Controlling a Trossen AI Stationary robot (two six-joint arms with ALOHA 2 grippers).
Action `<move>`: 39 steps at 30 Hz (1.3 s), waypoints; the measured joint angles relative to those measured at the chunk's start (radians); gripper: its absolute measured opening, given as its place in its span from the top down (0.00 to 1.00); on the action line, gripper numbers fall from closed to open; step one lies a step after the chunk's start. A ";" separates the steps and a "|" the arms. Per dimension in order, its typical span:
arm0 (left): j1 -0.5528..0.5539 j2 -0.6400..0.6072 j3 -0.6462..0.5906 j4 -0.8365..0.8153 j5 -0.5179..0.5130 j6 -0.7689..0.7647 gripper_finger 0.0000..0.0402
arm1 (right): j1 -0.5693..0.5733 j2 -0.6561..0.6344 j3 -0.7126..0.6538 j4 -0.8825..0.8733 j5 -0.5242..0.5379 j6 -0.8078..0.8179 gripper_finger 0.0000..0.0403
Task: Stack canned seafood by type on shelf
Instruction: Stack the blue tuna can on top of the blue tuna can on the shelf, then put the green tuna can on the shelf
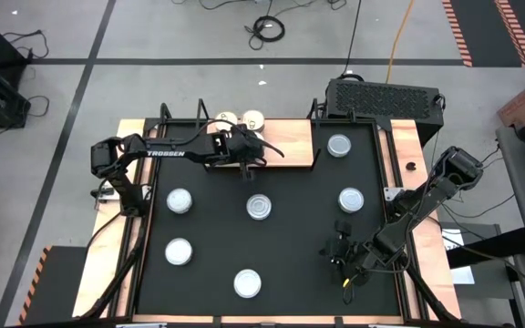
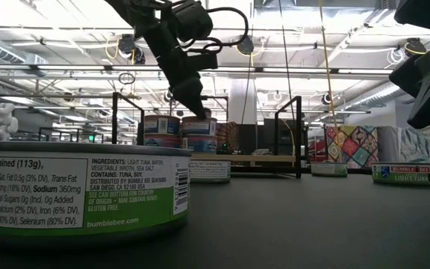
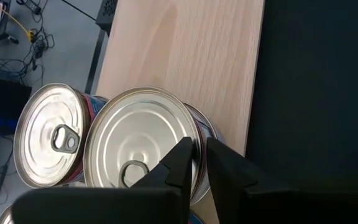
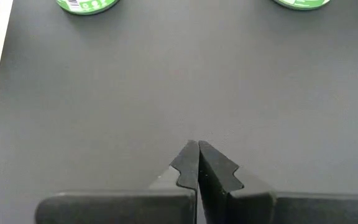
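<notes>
The shelf, a light wooden board, lies along the table's far edge. My left gripper reaches over it, above silver-topped cans with pull tabs standing side by side. In the left wrist view its fingertips are slightly apart, straddling the rim of one can, with a second can touching it. The low view shows these cans raised on the shelf under the left gripper. Several cans lie scattered on the black table. My right gripper hangs shut and empty over the table's near right.
Black rods stand up at the shelf's ends. A black perforated box sits behind the table's far right. One can stands right in front of the low camera. Two green-labelled cans lie ahead of the right gripper.
</notes>
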 joint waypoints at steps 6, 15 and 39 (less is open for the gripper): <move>-0.025 -0.002 0.000 0.000 0.002 0.010 0.86 | 0.000 0.000 0.000 0.000 0.000 0.000 1.00; -0.073 -0.051 0.044 -0.033 -0.096 0.057 0.83 | -0.003 0.000 0.000 0.002 -0.001 -0.026 1.00; -0.565 -0.230 -0.019 -0.326 0.148 -0.813 0.64 | -0.057 0.004 0.001 0.269 0.044 -0.562 1.00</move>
